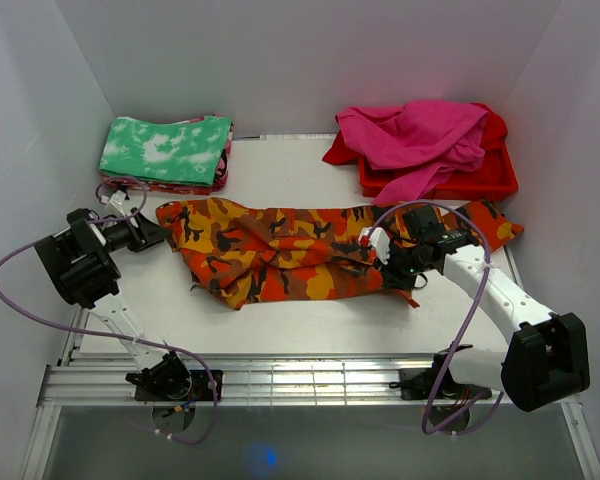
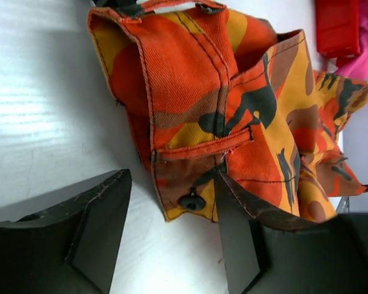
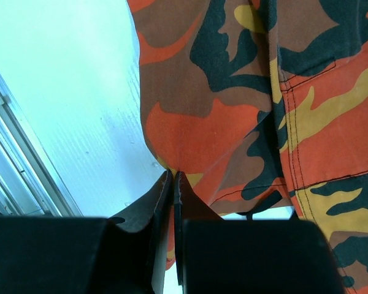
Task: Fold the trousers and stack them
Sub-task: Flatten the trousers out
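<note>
Left claw (image 2: 170, 184) over white table (image 1: 300, 325), white walls (image 1: 310, 60)

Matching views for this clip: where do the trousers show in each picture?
Top external: trousers spread left to right across the centre.
Left wrist: one end of the trousers fills the upper centre and right.
Right wrist: the trousers fill the upper right and run down to the bottom edge.
Shared landmark: the white table, bare on the left in both wrist views.
</note>
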Controlling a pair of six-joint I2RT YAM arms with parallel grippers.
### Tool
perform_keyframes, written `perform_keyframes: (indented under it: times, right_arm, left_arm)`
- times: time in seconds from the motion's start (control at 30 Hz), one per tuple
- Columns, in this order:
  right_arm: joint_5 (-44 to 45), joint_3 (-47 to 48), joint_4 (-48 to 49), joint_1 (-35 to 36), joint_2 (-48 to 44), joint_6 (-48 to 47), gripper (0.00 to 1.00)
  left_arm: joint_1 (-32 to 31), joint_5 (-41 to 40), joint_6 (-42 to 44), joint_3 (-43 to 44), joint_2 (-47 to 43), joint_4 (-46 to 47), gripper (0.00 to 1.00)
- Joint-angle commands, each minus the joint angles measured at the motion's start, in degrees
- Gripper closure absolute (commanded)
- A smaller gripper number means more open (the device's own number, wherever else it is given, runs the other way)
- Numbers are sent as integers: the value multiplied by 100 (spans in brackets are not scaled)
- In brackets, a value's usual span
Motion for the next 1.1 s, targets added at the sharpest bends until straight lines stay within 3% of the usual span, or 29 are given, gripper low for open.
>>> perform_keyframes:
  times: [0.0, 0.07, 0.1, 0.17, 0.2, 0.3, 0.43, 0.63, 0.83, 0.93, 1.07]
  right_arm:
    - [-60, 264, -306, -8, -8, -79, 92]
    - [-42, 317, -332, -8, 18, -88, 92]
    - [-16, 335, -341, -8, 36, -88, 92]
    - [89, 440, -394, -8, 62, -97, 92]
    - [151, 467, -420, -8, 54, -105, 92]
    - [308, 511, -604, -51, -43, -237, 92]
    - [625, 353, -877, -262, -297, -728, 92]
    - [995, 203, -1439, -1175, -658, -1634, 92]
    - [1126, 361, -1948, -1958, -632, -2424, 92]
    - [1250, 466, -2159, -3088, -527, -3259, 92]
    - [1373, 809, -2581, -3785, 156, -3867, 92]
  left_arm:
    - [-101, 556, -744, -103, 174, 876, 33]
    - [-145, 723, -1190, -200, 236, 1226, 39]
    - [-154, 933, -1315, -218, 245, 1298, 52]
    - [-163, 1049, -1544, -192, 219, 1334, 63]
    - [-163, 1040, -1571, -192, 158, 1334, 76]
    - [-110, 525, -1326, 9, -237, 887, 100]
    - [144, -301, -984, 519, -782, 166, 100]
    - [268, -1473, -44, 1424, -1397, -792, 100]
    - [268, -2158, 414, 2250, -1294, -1538, 100]
    - [233, -2448, 835, 2699, -1223, -1900, 100]
    - [-39, -3002, 1389, 2981, -1048, -2295, 100]
